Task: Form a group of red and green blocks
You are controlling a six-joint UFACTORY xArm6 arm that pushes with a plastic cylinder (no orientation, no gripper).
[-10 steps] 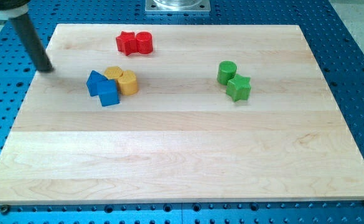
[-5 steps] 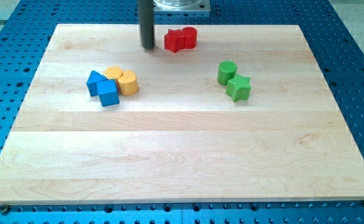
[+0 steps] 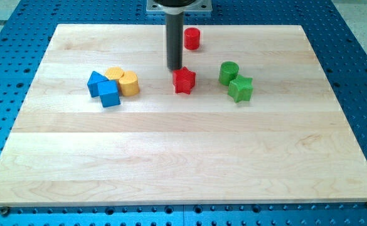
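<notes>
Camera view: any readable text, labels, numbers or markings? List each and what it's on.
None: no text, number, label or sign shows anywhere in this view.
The blocks are plain: red star, red cylinder, green cylinder, green star, the two blue blocks and the two yellow blocks.
The wooden board, the dark rod ending in my tip and the blue perforated table are unmarked too.

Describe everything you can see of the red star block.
The red star is a small, chunky, star-shaped block of matte red, plastic-looking material, lying flat on the pale wooden board a little above its middle. My tip stands just at its upper left, at or very near its edge. It sits apart from the red cylinder toward the view's top and from the green cylinder and green star to its right.
</notes>
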